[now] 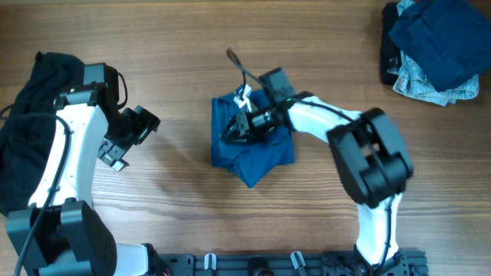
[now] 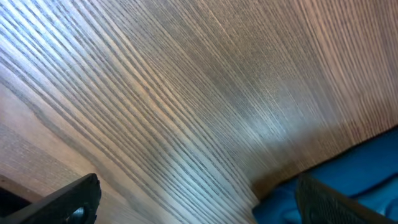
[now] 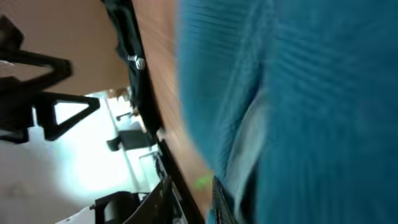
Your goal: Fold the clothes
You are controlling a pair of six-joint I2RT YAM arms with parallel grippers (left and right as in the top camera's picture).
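Spreading beneath everything, the wooden surface (image 1: 176, 207) is seen to carry the teal-blue shirt (image 1: 261, 159) near its middle. The shirt is already gathered into a compact, roughly squared bundle, with one corner hanging loose at its near edge. Well to the left of the shirt a black garment (image 1: 27, 107) is heaped, and far to the right of the shirt, toward the back, the navy and pale-denim heap (image 1: 433, 46) is set aside. The right pincer (image 1: 238, 130) is moving fast over the shirt's left part; whether it is clenched on cloth or empty cannot be told, since its wrist view is filled with blurred blue fabric. The left pincer (image 1: 130, 139) is held to the left of the shirt, apart from it, released and empty, its fingers (image 2: 62, 199) spread wide over bare wood. The shirt is judged light, soft and limp, so no shape will be kept unless it is laid flat. Hold is best taken at a hem or corner through all layers, and slipping of the folded layers is the chief risk if it is dragged.
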